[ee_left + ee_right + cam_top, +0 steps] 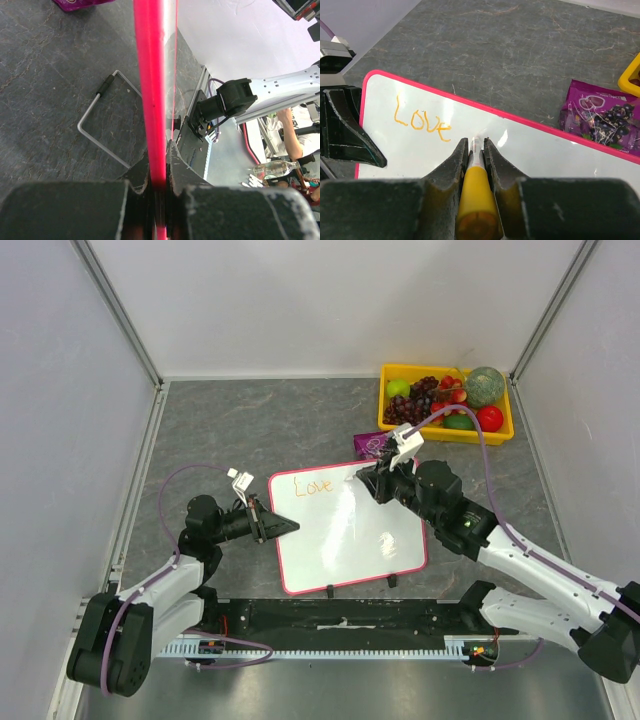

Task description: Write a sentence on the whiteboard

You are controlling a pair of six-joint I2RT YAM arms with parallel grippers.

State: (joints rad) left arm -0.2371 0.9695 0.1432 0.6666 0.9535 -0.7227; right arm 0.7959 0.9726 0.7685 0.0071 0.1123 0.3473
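Fingers (pixel 451 167) of the right gripper (pixel 476 144) are pressed together on an orange-yellow plastic marker (pixel 474 187), which they pinch along its barrel. Its pale tip points forward at the white surface and seems to rest there, just right of the last letter written.

The left gripper (pixel 159 167) is clamped on the pink-red left edge of the rectangular whiteboard (pixel 350 535), with the thin frame sandwiched between its black fingers. From that wrist camera, a bent grey wire bracket with a black sleeve (pixel 102 122) lies on the table next to the board edge.

The whiteboard has rounded corners and stands propped up, facing the near side, near the middle of the grey stone-patterned table (pixel 250 420), a little closer to the near edge. Two small black feet show on its near side. Orange handwritten text (pixel 313 487) reading "Love" sits in the board's far left corner; the rest of the surface is white.

Just beyond the board's far right corner lies a purple foil snack packet (pixel 372 445). Farther off, in the table's far right corner, a yellow plastic tray (pixel 497 433) holds grapes, a green apple, strawberries, a melon, a lime and a red fruit.
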